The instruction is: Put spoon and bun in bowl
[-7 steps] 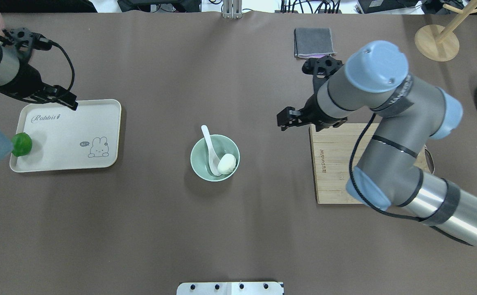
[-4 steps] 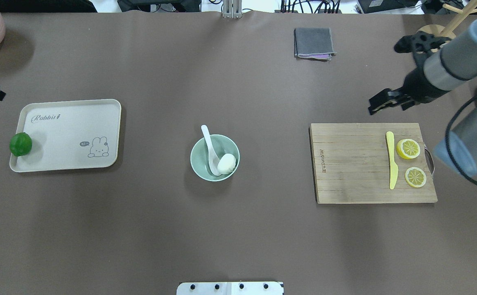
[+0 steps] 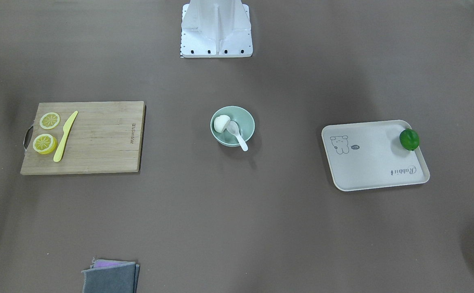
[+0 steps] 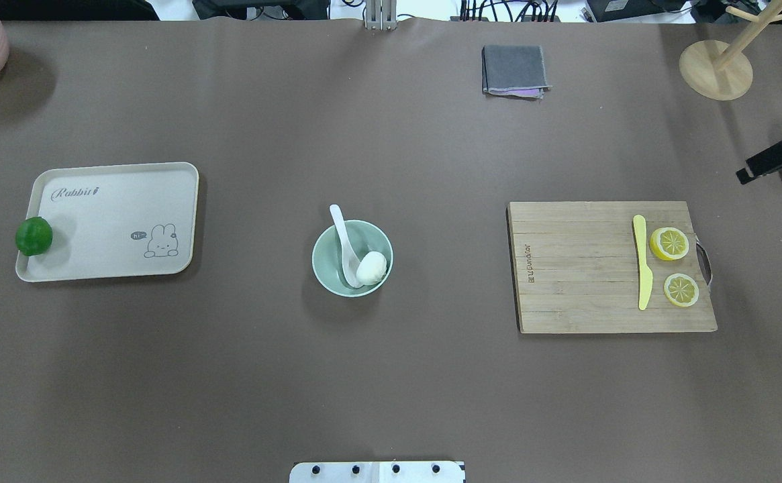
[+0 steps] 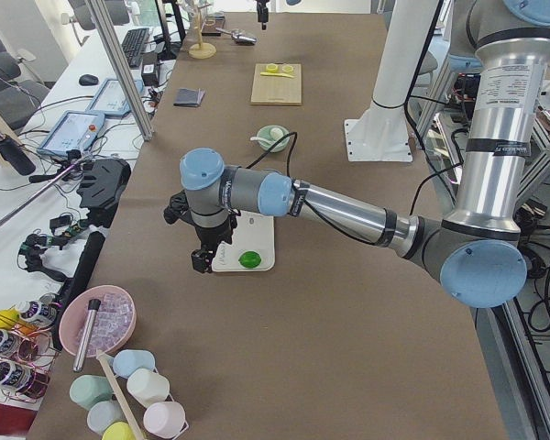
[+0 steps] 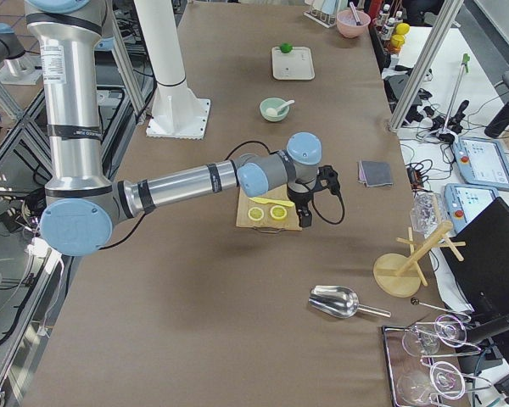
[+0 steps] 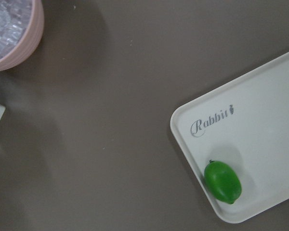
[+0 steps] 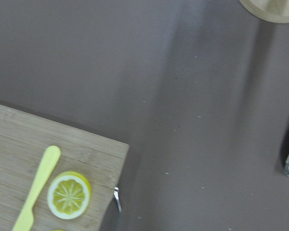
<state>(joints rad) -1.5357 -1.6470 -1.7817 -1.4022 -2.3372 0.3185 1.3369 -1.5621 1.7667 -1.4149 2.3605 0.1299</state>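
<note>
The spoon point(image 4: 342, 241) and bun point(image 4: 371, 267) lie in the bowl point(image 4: 374, 236), centre frame; the overhanging handle could tip out if knocked, though the left hand point(image 5: 201, 260) and right hand point(image 4: 773, 159), both open, hang well apart.

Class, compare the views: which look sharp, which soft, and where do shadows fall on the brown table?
Right wrist view: soft focus, fuzzy edges on the lemon slice and knife, shadow bands across the table. Left wrist view: sharper; the lime casts a faint shadow on the tray. Overhead view: even light; the bowl throws a soft shadow toward lower left.
</note>
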